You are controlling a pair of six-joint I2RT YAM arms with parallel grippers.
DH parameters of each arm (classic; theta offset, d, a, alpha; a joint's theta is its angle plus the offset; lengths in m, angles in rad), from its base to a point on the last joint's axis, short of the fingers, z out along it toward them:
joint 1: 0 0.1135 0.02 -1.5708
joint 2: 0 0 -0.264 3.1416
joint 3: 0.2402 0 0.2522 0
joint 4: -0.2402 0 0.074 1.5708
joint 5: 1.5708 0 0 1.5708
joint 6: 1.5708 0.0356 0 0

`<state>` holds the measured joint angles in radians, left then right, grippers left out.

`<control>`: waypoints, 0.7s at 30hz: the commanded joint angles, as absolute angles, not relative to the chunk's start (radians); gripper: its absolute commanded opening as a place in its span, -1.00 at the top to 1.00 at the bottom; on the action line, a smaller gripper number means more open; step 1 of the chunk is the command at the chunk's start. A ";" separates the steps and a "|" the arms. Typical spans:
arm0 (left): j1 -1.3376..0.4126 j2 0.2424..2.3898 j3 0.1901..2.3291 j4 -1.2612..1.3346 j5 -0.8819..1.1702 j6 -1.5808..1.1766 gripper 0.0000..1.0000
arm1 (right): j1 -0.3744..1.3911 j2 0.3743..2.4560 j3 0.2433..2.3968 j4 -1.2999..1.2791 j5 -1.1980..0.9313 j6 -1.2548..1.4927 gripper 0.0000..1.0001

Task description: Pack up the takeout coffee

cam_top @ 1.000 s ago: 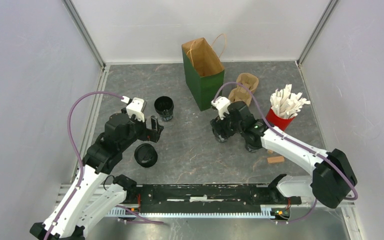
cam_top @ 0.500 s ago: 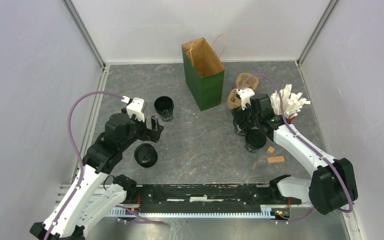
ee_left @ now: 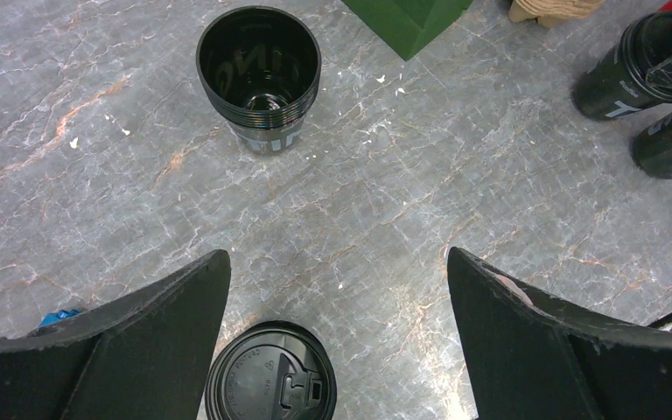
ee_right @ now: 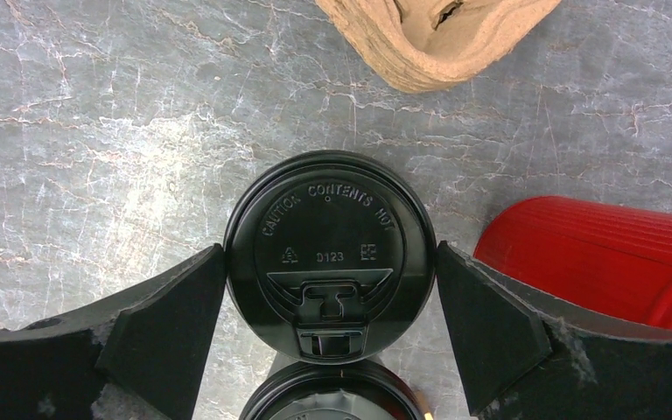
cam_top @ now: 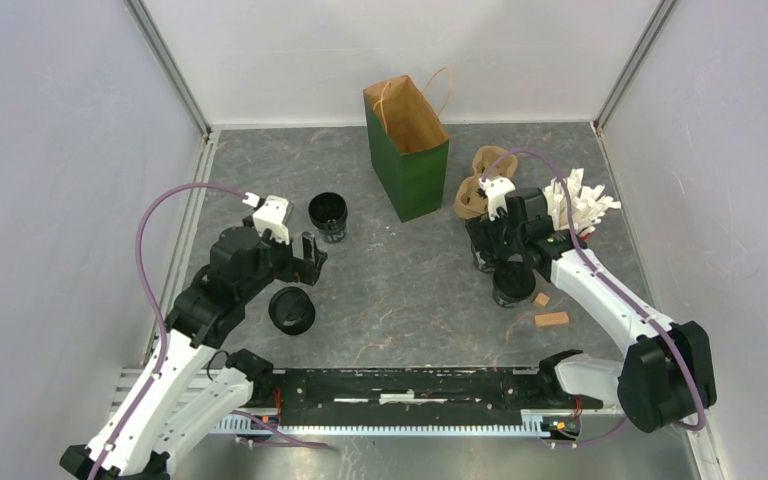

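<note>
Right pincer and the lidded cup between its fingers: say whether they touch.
Cannot tell. Right wrist view: the right pincer has fingertips bordering the lidded cup on both sides; neither gap nor contact shows plainly.

Top cam: high, at near side, looks down on whole table [cam_top: 390,300]. L wrist cam: mid-height, tilted fwd-down. R wrist cam: v. close, straight down on lidded cup [ee_right: 328,254]. Top + L wrist share open cup [ee_left: 258,74].

black cup [ee_right: 328,245], red cup [ee_right: 595,258] (ribbed), green bag [cam_top: 415,178]
</note>
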<state>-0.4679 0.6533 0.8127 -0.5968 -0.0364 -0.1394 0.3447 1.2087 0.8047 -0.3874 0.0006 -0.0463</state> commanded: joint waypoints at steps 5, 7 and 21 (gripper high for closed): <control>-0.468 0.653 0.811 -0.586 -0.052 -0.084 -0.99 | 0.340 1.184 0.882 -0.459 -0.026 -0.049 -0.96; -0.468 0.652 0.810 -0.586 -0.055 -0.085 -0.99 | 0.341 1.182 0.905 -0.483 -0.033 -0.057 -0.96; -0.468 0.670 0.803 -0.579 -0.124 -0.130 -0.99 | 0.342 1.135 1.100 -0.485 -0.077 -0.069 -0.96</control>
<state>-0.4679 0.6777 0.8112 -0.5976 -0.0662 -0.1398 0.3439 1.1488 1.0000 -0.5171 -0.0921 -0.0513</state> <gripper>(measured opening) 0.994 0.979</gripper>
